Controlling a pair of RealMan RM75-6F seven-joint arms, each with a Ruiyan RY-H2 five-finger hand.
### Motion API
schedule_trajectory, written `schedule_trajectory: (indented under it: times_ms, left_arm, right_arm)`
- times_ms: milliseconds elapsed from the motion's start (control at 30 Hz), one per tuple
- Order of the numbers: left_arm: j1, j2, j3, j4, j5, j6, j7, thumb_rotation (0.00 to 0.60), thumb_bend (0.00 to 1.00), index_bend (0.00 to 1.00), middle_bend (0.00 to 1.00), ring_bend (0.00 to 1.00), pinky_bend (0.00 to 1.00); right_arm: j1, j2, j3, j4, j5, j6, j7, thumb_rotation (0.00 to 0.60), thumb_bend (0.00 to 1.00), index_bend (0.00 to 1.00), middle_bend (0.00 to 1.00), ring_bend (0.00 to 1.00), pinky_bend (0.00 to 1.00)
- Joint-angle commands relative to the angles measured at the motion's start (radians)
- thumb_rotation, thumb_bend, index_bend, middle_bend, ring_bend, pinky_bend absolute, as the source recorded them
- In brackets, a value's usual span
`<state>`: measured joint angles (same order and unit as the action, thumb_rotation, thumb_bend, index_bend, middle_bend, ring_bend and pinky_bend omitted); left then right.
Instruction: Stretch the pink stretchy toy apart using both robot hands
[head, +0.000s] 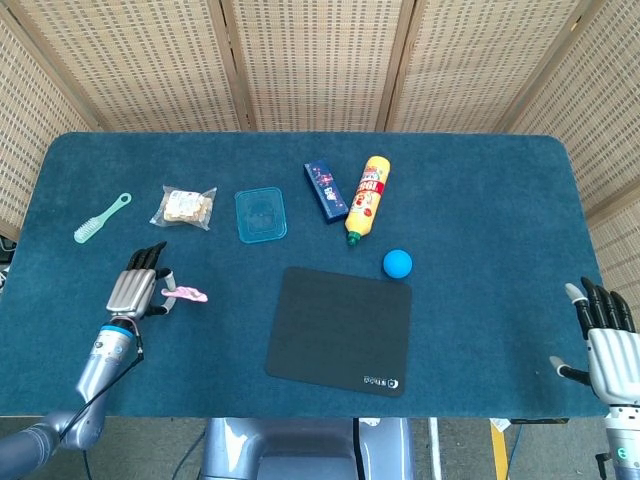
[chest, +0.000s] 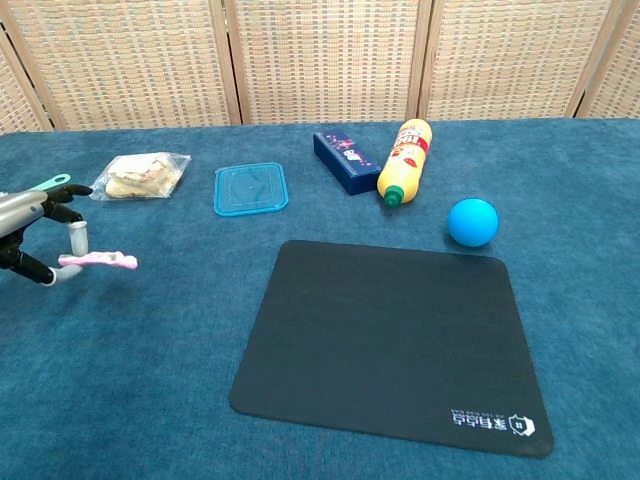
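left hand (head: 137, 290): I've got one end of the pink stretchy toy (head: 188, 294) pinched between thumb and a finger, other fingers straight, pointing toward the far edge. Near the table's left front.
pink stretchy toy: sticks out sideways from my left hand toward the mat; in the chest view (chest: 98, 260) it looks lifted off the cloth, roughly level. Free end held by nothing.
right hand (head: 604, 333): fingers spread, nothing in it, at the front right corner, well apart from the toy. Only in the head view.
black mat (head: 341, 328): inward of the left hand, past the toy's free end, not touching it.
blue ball (head: 397, 263): just beyond the mat's far right corner.
yellow bottle (head: 367, 198): lying down, cap toward the ball, beside the dark blue box (head: 325, 190).
blue lid (head: 260, 214): flat, beyond the left hand and inward of it.
snack bag (head: 184, 207): straight beyond my left hand's fingertips, near.
green brush (head: 101, 218): beyond the left hand, outward side.
table (head: 480, 200): blue cloth top.
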<state>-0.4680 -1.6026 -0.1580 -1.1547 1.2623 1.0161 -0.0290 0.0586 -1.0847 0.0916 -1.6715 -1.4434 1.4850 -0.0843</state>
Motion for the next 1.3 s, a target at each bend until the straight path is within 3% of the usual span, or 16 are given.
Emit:
schedule_trajectory:
  times_ms: [33, 300, 533, 800, 1067, 1300]
  left_arm:
    - [0.006, 0.059, -0.012, -0.091, 0.017, -0.021, -0.141, 0.6, 0.53, 0.68, 0.0, 0.0, 0.0]
    - [-0.026, 0.144, -0.033, -0.215, 0.105, -0.104, -0.564, 0.6, 0.58, 0.69, 0.0, 0.0, 0.0]
    - [-0.086, 0.136, -0.046, -0.236, 0.178, -0.141, -0.785, 0.6, 0.58, 0.7, 0.0, 0.0, 0.0]
    - [-0.181, 0.081, -0.057, -0.253, 0.208, -0.206, -0.836, 0.6, 0.58, 0.69, 0.0, 0.0, 0.0]
    - [-0.274, -0.004, -0.092, -0.247, 0.156, -0.269, -0.753, 0.6, 0.58, 0.69, 0.0, 0.0, 0.0]
    - [-0.335, -0.091, -0.129, -0.24, 0.074, -0.298, -0.675, 0.6, 0.58, 0.69, 0.0, 0.0, 0.0]
  right_arm:
    - [0.003, -0.004, -0.003, 0.002, -0.009, -0.001, 0.0, 0.6, 0.0, 0.0, 0.0, 0.0, 0.0]
    - [0.031, -0.033, 0.005, 0.043, -0.084, 0.023, -0.014, 0.6, 0.0, 0.03, 0.0, 0.0, 0.0]
    - [0.098, -0.016, 0.019, 0.044, -0.175, 0.0, -0.02, 0.6, 0.0, 0.1, 0.0, 0.0, 0.0]
    - [0.222, 0.039, 0.051, 0.001, -0.232, -0.109, 0.156, 0.6, 0.0, 0.23, 0.0, 0.0, 0.0]
    - [0.346, 0.059, 0.093, -0.052, -0.234, -0.218, 0.34, 0.6, 0.05, 0.34, 0.03, 0.0, 0.0]
    - [0.446, 0.025, 0.128, -0.038, -0.227, -0.304, 0.305, 0.6, 0.13, 0.37, 0.03, 0.0, 0.0]
